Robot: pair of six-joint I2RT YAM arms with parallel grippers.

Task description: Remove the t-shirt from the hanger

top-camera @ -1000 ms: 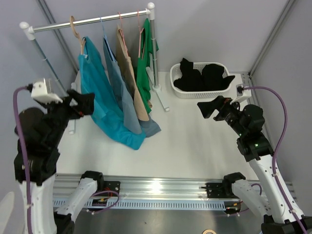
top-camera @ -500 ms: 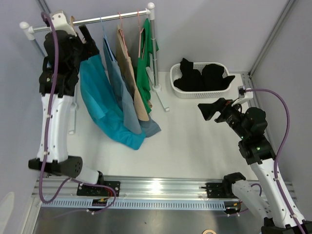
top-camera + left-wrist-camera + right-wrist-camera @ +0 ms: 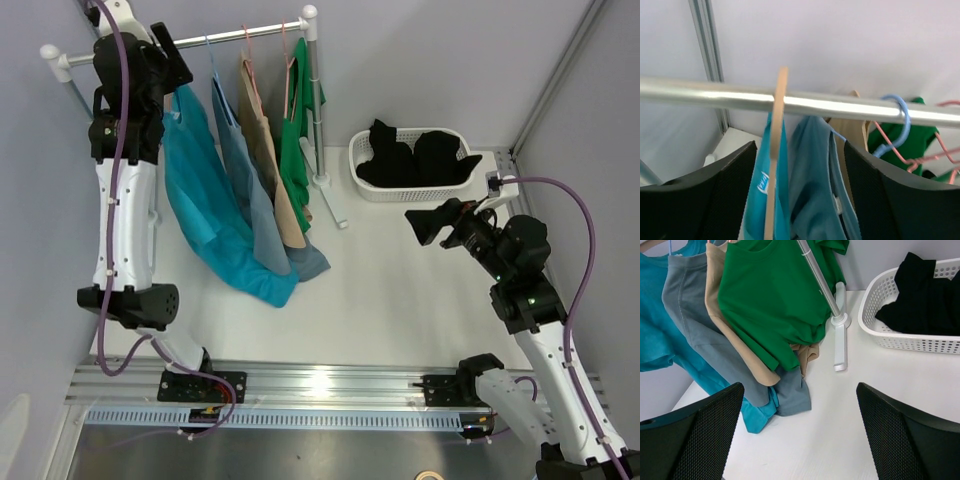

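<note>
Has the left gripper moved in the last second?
Yes. The left gripper rose from beside the middle of the turquoise t-shirt up to the rail, near its left end.

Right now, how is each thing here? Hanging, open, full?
Teal shirt: hanging on the wooden hanger.
Grey shirt: hanging from the rail.
Tan shirt: hanging.
Green shirt: hanging.
Basket: holds black clothes.
Left gripper: open, either side of the wooden hanger, not gripping.
Right gripper: open, empty.
</note>
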